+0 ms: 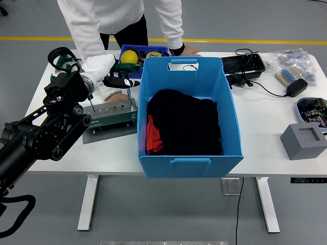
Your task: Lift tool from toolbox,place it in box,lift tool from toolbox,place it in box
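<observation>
The grey-green toolbox stand (pixel 110 120) lies on the white table left of the big blue box (pixel 186 120). A thin tool (pixel 91 107) and a green T-handle tool (pixel 126 67) stand upright in it. My left hand (pixel 100 67), white, hangs above the stand's back edge, its black finger held roughly level just left of the box wall. The box holds black cloth (pixel 184 122) and something red (pixel 152 137). A person's hand (pixel 115 96) rests on the table behind the stand. My right arm is out of view.
The person leans in from the far side, the other hand (pixel 188 50) on the table behind the box. A small blue bin (pixel 144 51) with a yellow ball stands at the back. A black tray (pixel 243 64), a power adapter (pixel 296 87) and a grey block (pixel 303 141) lie right.
</observation>
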